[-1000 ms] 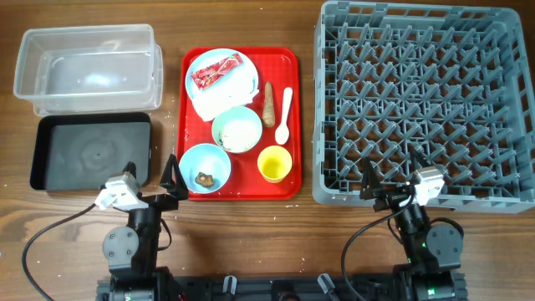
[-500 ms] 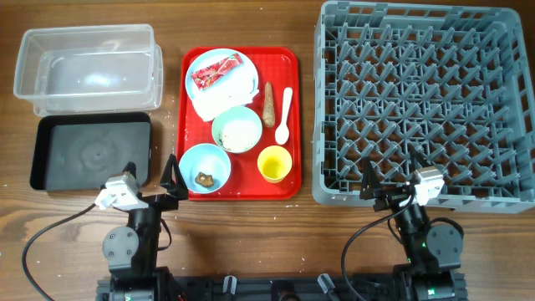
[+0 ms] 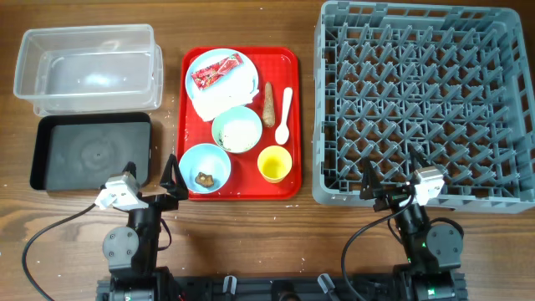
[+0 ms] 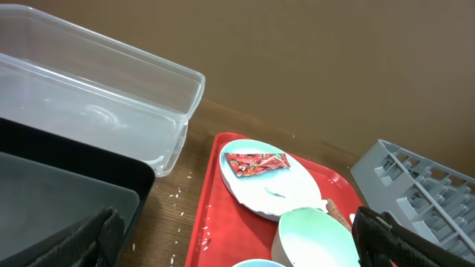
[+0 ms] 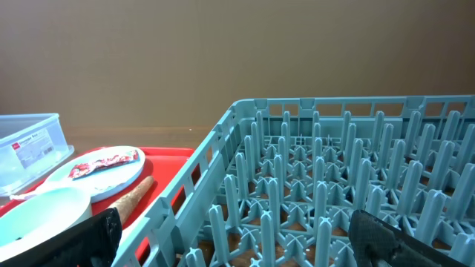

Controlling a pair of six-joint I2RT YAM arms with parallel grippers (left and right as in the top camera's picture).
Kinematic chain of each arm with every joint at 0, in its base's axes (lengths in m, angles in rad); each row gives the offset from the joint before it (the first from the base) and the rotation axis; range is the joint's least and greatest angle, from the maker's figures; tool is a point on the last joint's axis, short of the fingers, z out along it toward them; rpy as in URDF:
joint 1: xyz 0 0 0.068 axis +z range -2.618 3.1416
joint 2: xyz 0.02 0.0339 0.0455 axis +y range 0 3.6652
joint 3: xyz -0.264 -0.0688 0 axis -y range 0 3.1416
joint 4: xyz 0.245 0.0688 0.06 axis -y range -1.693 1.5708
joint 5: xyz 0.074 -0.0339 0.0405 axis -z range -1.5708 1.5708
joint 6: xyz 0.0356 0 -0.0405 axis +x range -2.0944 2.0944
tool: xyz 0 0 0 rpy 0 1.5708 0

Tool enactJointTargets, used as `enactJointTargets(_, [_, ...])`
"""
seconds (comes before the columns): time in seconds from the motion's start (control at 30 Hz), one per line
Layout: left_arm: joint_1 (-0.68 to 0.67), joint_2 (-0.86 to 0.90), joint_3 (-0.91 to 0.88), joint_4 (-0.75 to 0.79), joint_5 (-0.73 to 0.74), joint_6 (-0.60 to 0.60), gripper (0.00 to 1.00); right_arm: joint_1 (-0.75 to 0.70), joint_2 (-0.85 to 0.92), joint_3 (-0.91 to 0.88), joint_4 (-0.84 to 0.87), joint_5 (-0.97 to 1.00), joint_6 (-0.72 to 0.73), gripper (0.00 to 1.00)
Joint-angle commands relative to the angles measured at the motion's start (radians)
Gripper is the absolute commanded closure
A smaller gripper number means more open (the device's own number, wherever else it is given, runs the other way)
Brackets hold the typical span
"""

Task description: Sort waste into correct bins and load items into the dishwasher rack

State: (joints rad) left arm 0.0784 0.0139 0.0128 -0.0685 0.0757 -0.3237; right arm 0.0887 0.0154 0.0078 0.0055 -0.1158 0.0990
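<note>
Left pincer [image 3: 149,176], spread wide and empty, sits at the bench edge just short of the red tray [image 3: 242,187], nearest a bowl [image 3: 205,166]. Right pincer [image 3: 389,172], likewise spread and empty, meets the rack [image 3: 321,109] at its near wall.

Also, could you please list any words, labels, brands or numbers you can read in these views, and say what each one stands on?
No text can be quoted.
Red snack wrapper: white print, too blurred to read.
Clear plastic tub: a white label with red and dark print in the right wrist view, too small to read.
No other text shows in any view.
</note>
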Motion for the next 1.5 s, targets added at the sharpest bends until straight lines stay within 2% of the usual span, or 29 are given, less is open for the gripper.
enactJointTargets(0.0, [-0.005,-0.007,-0.007,-0.003,-0.002,0.002,0.00,-0.004,-0.004,-0.003,0.004,-0.010,-0.018,0.00])
enactJointTargets(0.7, [-0.005,-0.007,-0.007,-0.003,-0.002,0.002,0.00,-0.004,-0.004,-0.003,0.006,0.009,-0.017,0.00])
enactJointTargets(0.97, [-0.005,-0.006,0.016,0.045,0.041,0.021,0.00,-0.004,-0.004,0.018,0.011,-0.134,-0.021,0.00])
enactJointTargets(1.2, [-0.005,0.085,0.176,0.008,0.078,0.080,0.00,-0.004,0.070,0.154,-0.002,-0.172,-0.021,0.00])
enactJointTargets(1.33, [-0.005,0.243,0.329,-0.073,0.156,0.165,0.00,-0.004,0.203,0.325,-0.090,-0.186,-0.025,0.00])
enactJointTargets(1.47, [-0.005,0.495,0.573,-0.215,0.175,0.207,0.00,-0.004,0.387,0.525,-0.191,-0.186,-0.095,0.00])
